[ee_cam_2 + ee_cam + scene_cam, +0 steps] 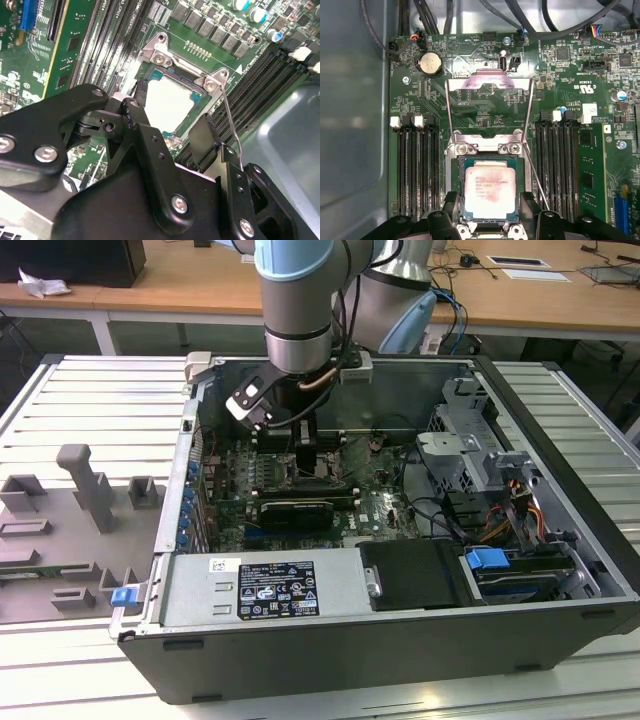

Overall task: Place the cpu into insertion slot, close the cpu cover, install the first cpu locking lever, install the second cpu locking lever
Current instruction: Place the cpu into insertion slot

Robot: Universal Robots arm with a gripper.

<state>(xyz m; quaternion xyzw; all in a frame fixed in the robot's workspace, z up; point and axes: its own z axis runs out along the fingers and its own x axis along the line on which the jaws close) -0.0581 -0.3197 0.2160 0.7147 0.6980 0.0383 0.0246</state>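
The cpu (489,189), a square chip with a pale metal top, lies flat in the insertion slot (458,176); the second wrist view also has the cpu (167,100) inside the silver-framed insertion slot (170,56). My gripper (490,204) hangs just above it, open, with one black finger (450,204) on each side of the chip. The cpu cover (490,82) stands raised, hinged away from the socket. A thin wire locking lever (536,180) sticks up unlatched beside the socket, the lever (231,120) passing close to one finger (204,137). In the exterior view my gripper (305,445) reaches down into the open computer case.
Long black memory slots (415,165) flank the socket on both sides. A black expansion card (295,510) lies on the board toward the case's front wall. A drive cage (470,440) and cables fill the exterior view's right. Grey fixtures (90,490) sit outside the case.
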